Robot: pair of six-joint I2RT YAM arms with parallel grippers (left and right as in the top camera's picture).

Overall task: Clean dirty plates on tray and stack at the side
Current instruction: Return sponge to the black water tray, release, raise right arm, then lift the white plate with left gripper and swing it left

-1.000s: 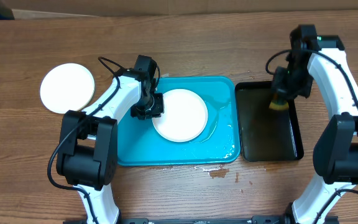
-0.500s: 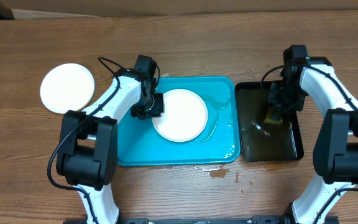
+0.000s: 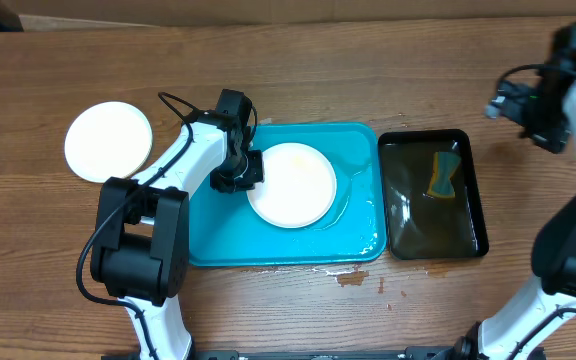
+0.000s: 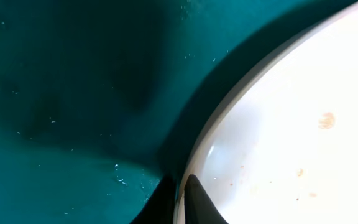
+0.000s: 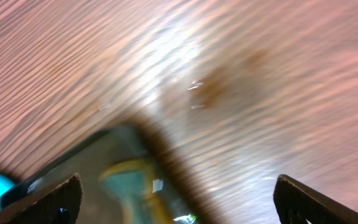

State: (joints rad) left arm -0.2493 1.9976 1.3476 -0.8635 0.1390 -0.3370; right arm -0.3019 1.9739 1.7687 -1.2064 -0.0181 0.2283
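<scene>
A white dirty plate [image 3: 293,185] with small brown-orange specks [image 4: 326,120] lies in the turquoise tray [image 3: 228,240]. My left gripper [image 3: 243,172] is shut on the plate's left rim [image 4: 229,118]; its two dark fingertips [image 4: 194,199] pinch the edge over the tray floor [image 4: 73,93]. A second white plate [image 3: 108,141] rests on the wood at the far left, outside the tray. My right gripper [image 3: 516,102] hangs open above bare table [image 5: 229,74] at the far right, its fingers [image 5: 58,199] wide apart with nothing between them.
A narrow black tray [image 3: 481,200] holding dark water stands right of the turquoise tray, with a yellow-green sponge [image 3: 444,175] lying in it. Water pools in the turquoise tray's right part [image 3: 358,200]. Small spills [image 3: 353,278] mark the wood in front.
My right gripper opened, left the sponge in the black tray and swung up and away to the far right. My left gripper closed on the plate's rim.
</scene>
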